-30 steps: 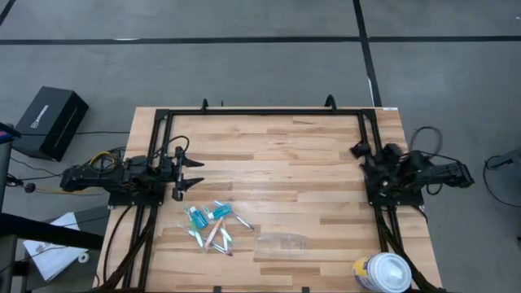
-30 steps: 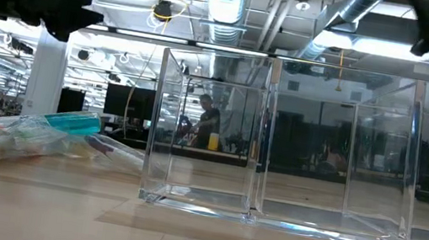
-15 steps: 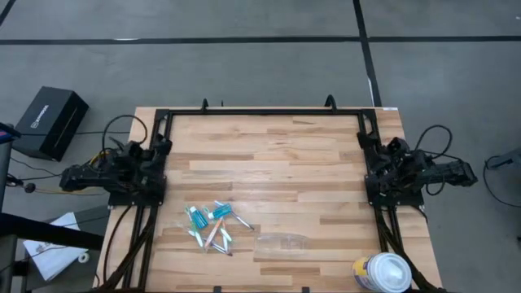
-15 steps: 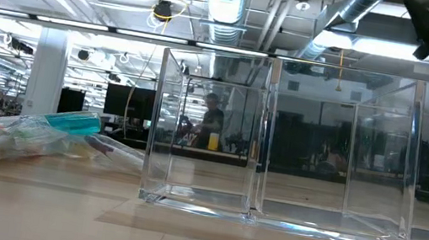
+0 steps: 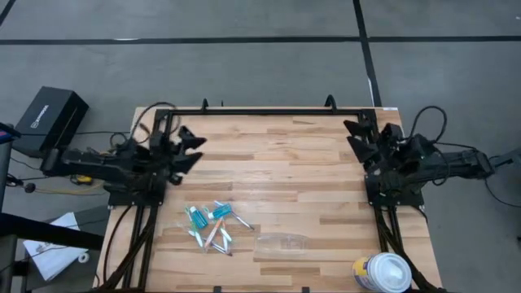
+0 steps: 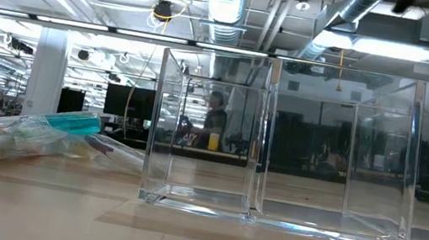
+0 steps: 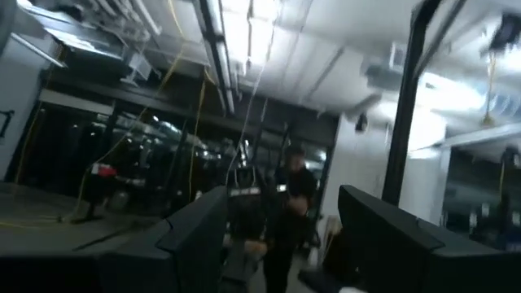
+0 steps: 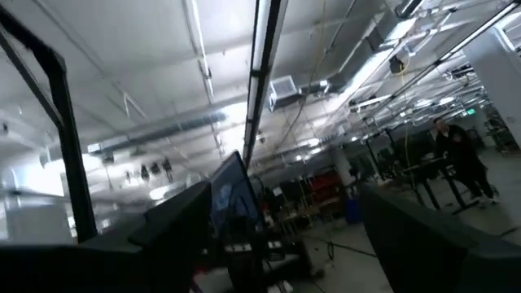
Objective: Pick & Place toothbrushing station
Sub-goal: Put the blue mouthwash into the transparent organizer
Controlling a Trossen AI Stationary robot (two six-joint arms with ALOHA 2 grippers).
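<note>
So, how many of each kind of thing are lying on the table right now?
teal-and-white tubes: at least 2, the pile overlaps
toothbrushes: at least 3, same pile
clear holder: 1
white-lidded canister: 1
Total: at least 7

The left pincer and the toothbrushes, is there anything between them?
No. In the high view, only bare table lies between the open left pincer and the toothbrushes.
</note>
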